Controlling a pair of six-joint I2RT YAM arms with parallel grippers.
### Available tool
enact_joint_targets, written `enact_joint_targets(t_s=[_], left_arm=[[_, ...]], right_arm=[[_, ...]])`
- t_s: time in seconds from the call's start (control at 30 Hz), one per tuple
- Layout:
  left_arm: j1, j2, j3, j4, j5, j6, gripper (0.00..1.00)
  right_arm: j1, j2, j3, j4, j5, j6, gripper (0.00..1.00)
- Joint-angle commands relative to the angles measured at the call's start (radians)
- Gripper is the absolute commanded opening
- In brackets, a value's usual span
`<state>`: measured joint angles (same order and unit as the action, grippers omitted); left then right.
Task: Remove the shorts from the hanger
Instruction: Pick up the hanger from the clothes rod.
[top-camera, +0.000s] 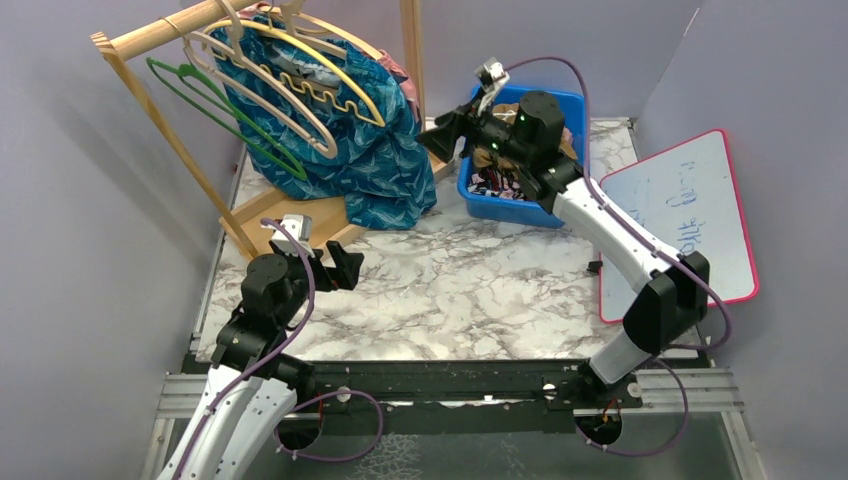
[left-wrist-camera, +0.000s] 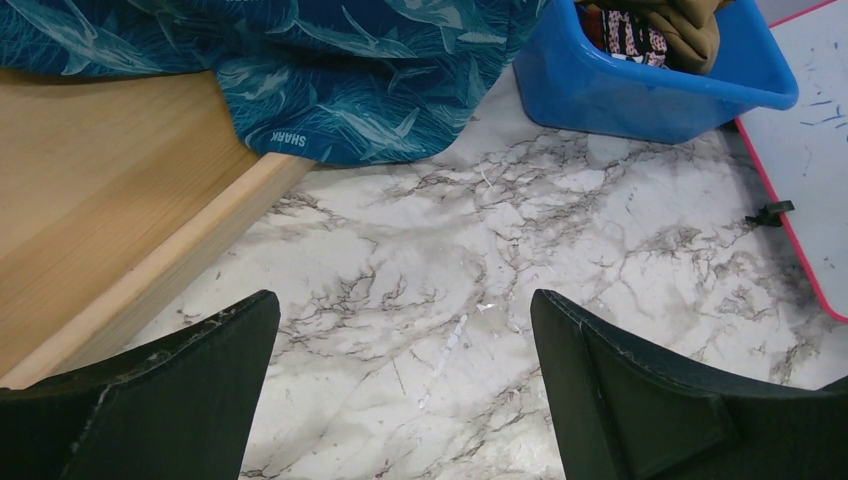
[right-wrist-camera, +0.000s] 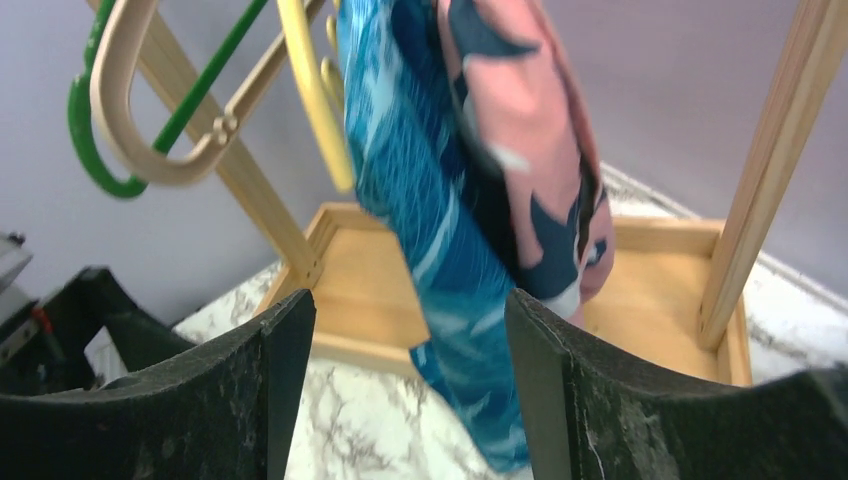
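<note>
Right claw lining up on the hanging shorts

The right claw (top-camera: 447, 135) is hovering with jaws apart, gripping nothing, just beside the teal shorts (top-camera: 370, 165). These are draping from a yellow hanger (right-wrist-camera: 310, 90) on the wooden rack (top-camera: 150, 35), with pink blotched shorts (right-wrist-camera: 520, 120) hanging behind. It is probably facing the fabric's edge to pinch and pull it free. The left claw (left-wrist-camera: 405, 300) is idling wide open, low over the tabletop (left-wrist-camera: 560, 250), out of the way. A blue bin (top-camera: 500, 210) is sitting nearby.

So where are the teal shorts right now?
In the top view the teal shorts hang from the wooden rack at the back left, their lower edge draped onto its base, just left of the blue bin.
</note>
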<state>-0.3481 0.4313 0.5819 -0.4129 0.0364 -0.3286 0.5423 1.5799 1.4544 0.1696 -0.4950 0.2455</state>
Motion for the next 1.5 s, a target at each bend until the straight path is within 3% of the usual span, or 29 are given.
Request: enact_joint_targets(t_s=[0.0, 0.2, 0.6, 0.8, 1.2, 1.3, 1.47], left_arm=[[0.005, 0.001, 0.002, 0.010, -0.009, 0.003, 0.99], [0.005, -0.001, 0.001, 0.010, -0.005, 0.004, 0.99], [0.006, -0.004, 0.003, 0.010, -0.003, 0.005, 0.99], [0.009, -0.004, 0.003, 0.011, -0.003, 0.005, 0.99], [0.009, -0.005, 0.002, 0.011, -0.003, 0.005, 0.99], [0.008, -0.006, 0.003, 0.010, -0.003, 0.005, 0.99], [0.008, -0.006, 0.002, 0.010, -0.004, 0.005, 0.99]], right_arm=[[0.012, 0.099, 0.173, -0.075, 0.024, 0.003, 0.71], [0.047, 0.196, 0.336, -0.115, 0.022, -0.018, 0.68], [0.127, 0.294, 0.537, -0.271, 0.144, -0.133, 0.45], [0.205, 0.314, 0.621, -0.394, 0.304, -0.279, 0.45], [0.238, 0.406, 0.776, -0.452, 0.369, -0.378, 0.35], [0.269, 0.422, 0.815, -0.487, 0.431, -0.433, 0.41], [0.346, 0.395, 0.766, -0.440, 0.554, -0.565, 0.42]])
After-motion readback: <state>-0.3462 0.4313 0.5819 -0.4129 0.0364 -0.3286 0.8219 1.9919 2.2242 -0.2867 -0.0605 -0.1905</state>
